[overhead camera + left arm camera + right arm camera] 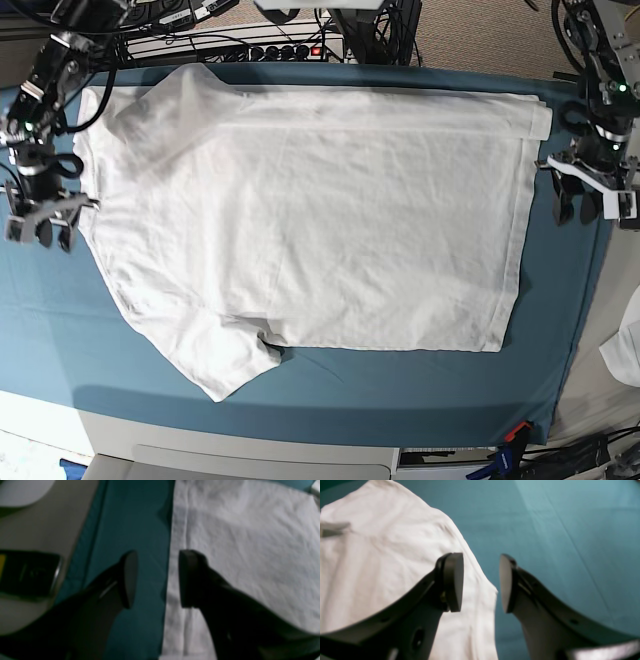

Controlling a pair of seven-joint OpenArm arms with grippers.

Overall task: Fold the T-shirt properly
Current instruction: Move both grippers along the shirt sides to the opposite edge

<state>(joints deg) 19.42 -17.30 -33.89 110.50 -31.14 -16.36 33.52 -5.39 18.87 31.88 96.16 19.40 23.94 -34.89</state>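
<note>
Left end effector: open, empty, poised over the cloth sheet just beside a hemmed edge of the T-shirt. One fingertip above fabric in the left wrist view, gap mostly over bare sheet. Right end effector: open, likewise empty, near the opposite edge, with a fabric corner showing between the fingertips.

T-shirt located between the two end effectors, spread broad and mostly flat on the sheet. Band of doubled fabric along the side toward the arms; crumpled flap projecting away from the right end effector, on the far side.

Step in hand, as judged: taking both edges for a fold. Recommended: shift left end effector slightly inward, to straddle the hem; align right end effector squarely with the corner. Lower both evenly, close on the hem without scooping up the sheet. Confirm grip before lifting. Then raise together, keep light tension between end effectors, lay down slowly.

Risks: pinching sheet with hem, missing thin fabric, dragging wrinkles inward, uneven lift skewing the fold. Crumpled flap likely in need of smoothing before acceptance as properly folded.
</note>
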